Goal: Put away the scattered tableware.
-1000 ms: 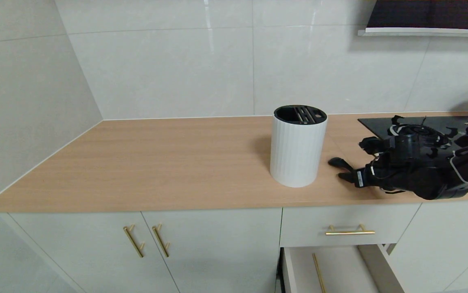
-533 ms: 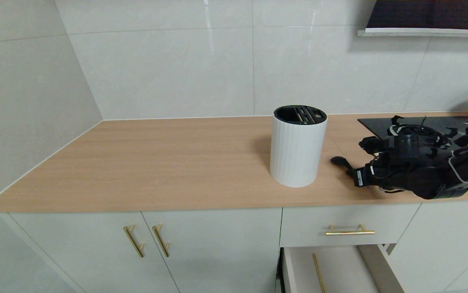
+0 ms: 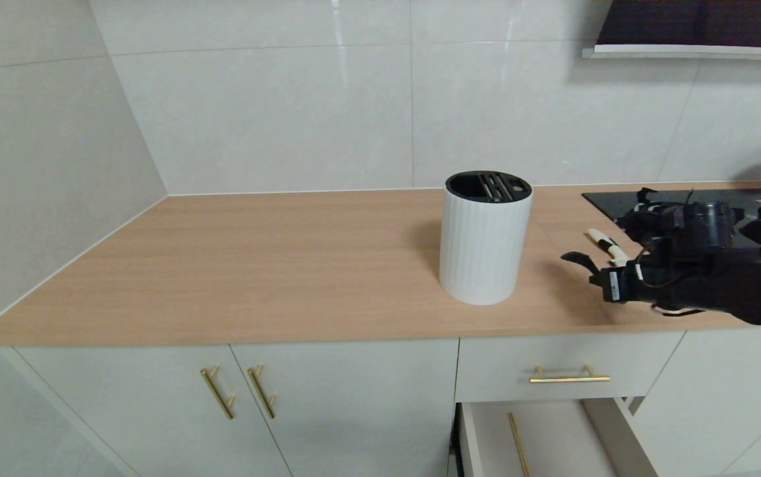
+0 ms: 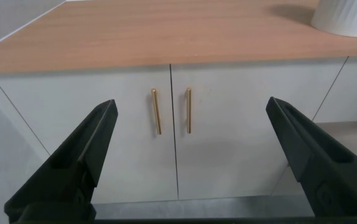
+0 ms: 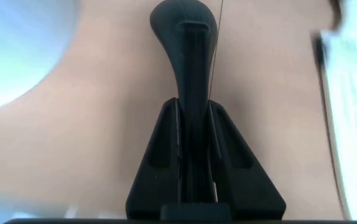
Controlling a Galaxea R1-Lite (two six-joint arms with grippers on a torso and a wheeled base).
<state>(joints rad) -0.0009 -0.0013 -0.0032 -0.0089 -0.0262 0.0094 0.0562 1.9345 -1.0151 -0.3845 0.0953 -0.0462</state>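
Right pincer (image 3: 573,258) sits low over counter (image 3: 287,265), fingers closed on a black handle; white-handled utensil (image 3: 605,244) lies flat on counter just beyond it, on the hob (image 3: 622,202) side; can't tell if they touch; white holder (image 3: 484,245) stands upright ahead of pincer's tip, near but apart; left pincer (image 4: 191,109) spread wide, facing cabinet doors (image 4: 228,155) below counter edge.

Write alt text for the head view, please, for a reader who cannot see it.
The right gripper, shut on a black handle, hovers over a wooden counter beside a white ribbed holder. A white-handled utensil lies nearby; a drawer below stands open.
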